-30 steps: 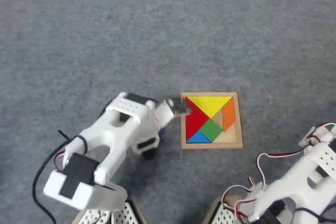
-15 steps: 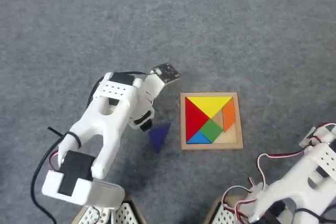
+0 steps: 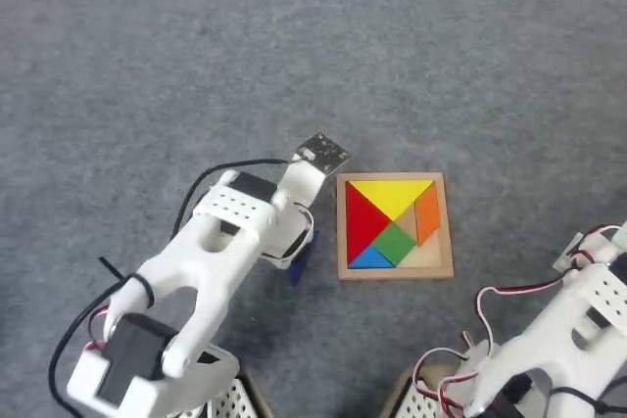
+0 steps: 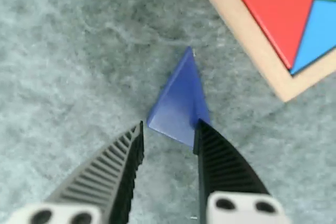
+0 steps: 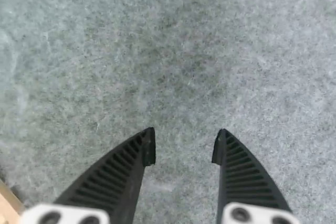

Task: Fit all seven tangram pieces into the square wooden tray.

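Lying flat beside the tray (image 4: 244, 24) — a dark-blue triangle (image 4: 181, 98), left end effector (image 4: 170, 127) apart.

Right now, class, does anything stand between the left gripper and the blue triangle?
Nothing visible does. The left gripper is open at the wide end of the blue triangle, which lies on the grey mat.

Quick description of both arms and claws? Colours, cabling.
Left arm: white plastic, black cable. Right arm: white, red and white wires. Left claw and right claw: black, ribbed, tapering fingers, white bases.
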### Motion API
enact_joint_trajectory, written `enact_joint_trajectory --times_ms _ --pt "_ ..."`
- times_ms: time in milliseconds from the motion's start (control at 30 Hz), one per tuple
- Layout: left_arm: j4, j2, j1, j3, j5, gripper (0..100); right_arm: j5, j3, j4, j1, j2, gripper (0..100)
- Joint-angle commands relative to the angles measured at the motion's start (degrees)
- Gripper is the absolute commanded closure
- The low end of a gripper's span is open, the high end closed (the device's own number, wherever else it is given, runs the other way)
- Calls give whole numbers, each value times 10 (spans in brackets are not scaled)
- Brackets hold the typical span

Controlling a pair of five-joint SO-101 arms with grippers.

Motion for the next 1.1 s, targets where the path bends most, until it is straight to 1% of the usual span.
enact_joint_trajectory --times_ms 0,200,367,700,767,867,933,1067 --pt "-15 -29 2 7 8 841 9 -16 -5 -7 -2 812" --pt "-32 -29 11 10 9 839 9 -16 -4 -7 -2 812" --pt "-26 -29 42 15 32 754 9 -16 -4 -7 -2 812" --pt "-33 -24 41 25 28 754 9 -16 -4 -7 -2 812" --pt "-45 -1 35 29 25 754 9 -16 -4 -7 -2 812" --pt "-65 59 2 14 8 754 9 -16 -4 -7 -2 812" --pt "-47 83 -14 -13 3 754 9 -16 -4 -7 -2 812" --pt "-47 91 -17 -26 -4 754 9 -16 -4 -7 -2 812"
